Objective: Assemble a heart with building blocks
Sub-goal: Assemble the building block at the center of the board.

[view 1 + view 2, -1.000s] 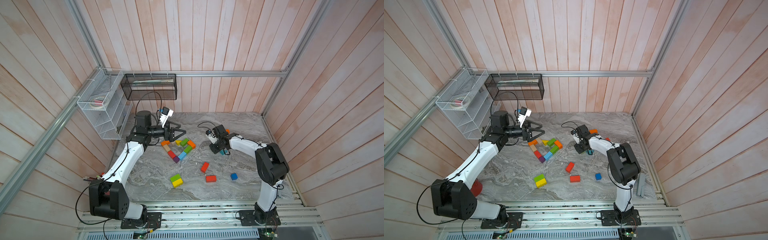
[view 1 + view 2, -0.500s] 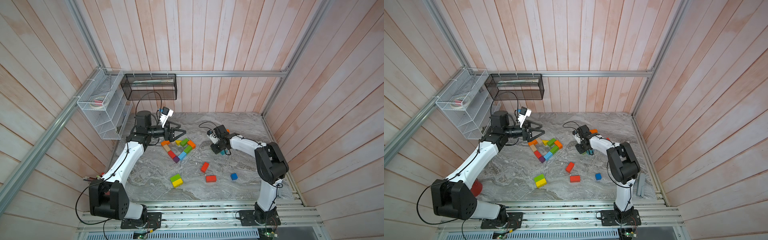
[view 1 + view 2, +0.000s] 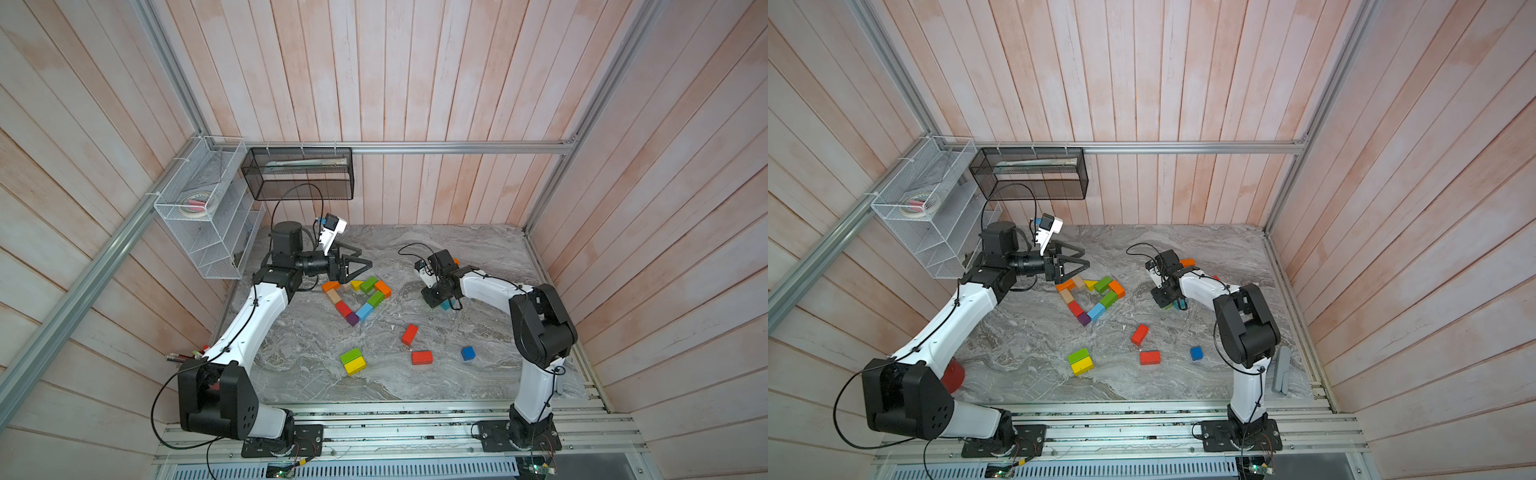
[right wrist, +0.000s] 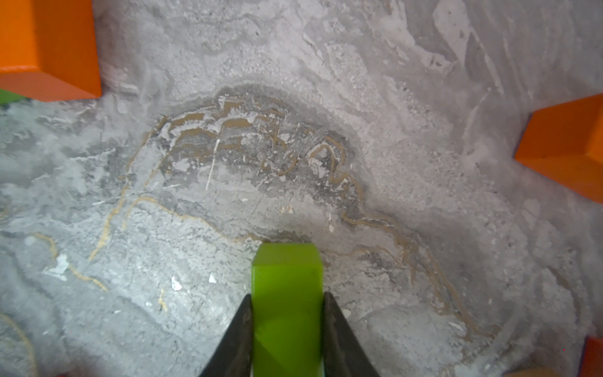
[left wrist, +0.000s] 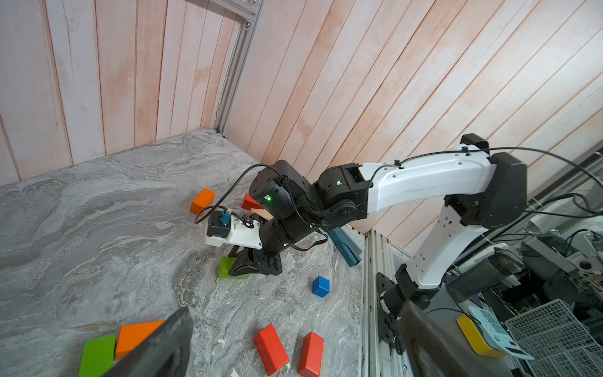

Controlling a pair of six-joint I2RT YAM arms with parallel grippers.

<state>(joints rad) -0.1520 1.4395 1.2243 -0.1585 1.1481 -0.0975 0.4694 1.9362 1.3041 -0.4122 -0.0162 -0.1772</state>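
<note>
**Operator:** While the right fingers [image 4: 238, 333] are closed on the green block [image 4: 287, 277], where does that block sit?

**Technician:** It is clamped across its narrow sides. In the left wrist view its underside appears to rest on the counter [image 3: 291, 345], just beside a teal block [image 3: 445, 306] and well apart from the heart outline [image 3: 376, 298]. Gripping the narrow sides leaves the long faces free, probably so the block can be laid flush against a neighbour.

**Operator:** Why are the left fingers [image 5: 163, 346] spread?

**Technician:** They stand fully open and hold nothing. They hover high above the counter. This looks like a standby position: clear of the ring.

**Operator:** What is the state of the assembly?

**Technician:** The blocks in the outline touch end to end and taper to a purple block [image 3: 352, 318] at the tip. Two red bricks [image 3: 409, 334], a blue cube [image 3: 468, 353] and a green-and-yellow pair [image 3: 352, 361] lie loose nearer the arm bases. The heart appears partly built. Which slot the green block is meant for cannot be told. The main hazard on delivery is knocking the ring out of line.
</note>
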